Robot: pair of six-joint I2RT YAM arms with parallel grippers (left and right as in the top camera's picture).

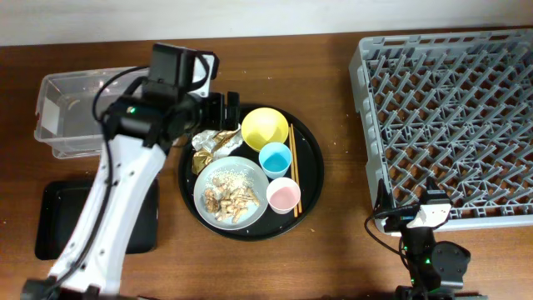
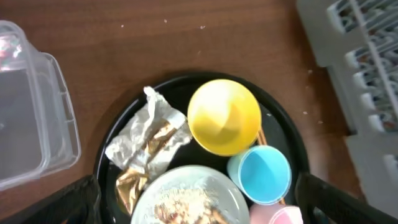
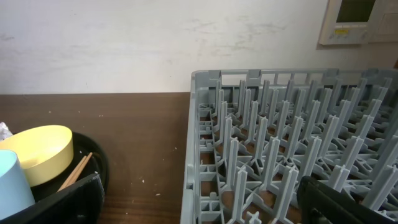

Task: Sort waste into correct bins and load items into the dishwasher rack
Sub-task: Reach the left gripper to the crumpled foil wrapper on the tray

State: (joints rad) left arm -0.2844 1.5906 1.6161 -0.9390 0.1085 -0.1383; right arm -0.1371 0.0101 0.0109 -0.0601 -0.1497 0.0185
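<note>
A round black tray (image 1: 314, 158) holds the yellow bowl (image 1: 265, 127), blue cup (image 1: 274, 158), pink cup (image 1: 283, 197), chopsticks (image 1: 293, 171), crumpled silver and gold wrappers (image 1: 212, 146) and a grey plate (image 1: 208, 179) with beige food scraps (image 1: 231, 196). My left gripper (image 1: 223, 107) hovers over the tray's far left edge, open and empty. In the left wrist view (image 2: 202, 214) its fingers straddle the plate (image 2: 186, 186), with the wrappers (image 2: 146, 146) and bowl (image 2: 224, 115) ahead. My right gripper (image 3: 205, 214) is open and empty at the grey rack's (image 1: 450, 108) front left corner.
The clear box (image 1: 83, 108) stands at the far left, with the flat black tray (image 1: 58, 221) in front of it. My left arm crosses over that tray. Crumbs dot the wood between the round tray and the rack (image 3: 261, 124).
</note>
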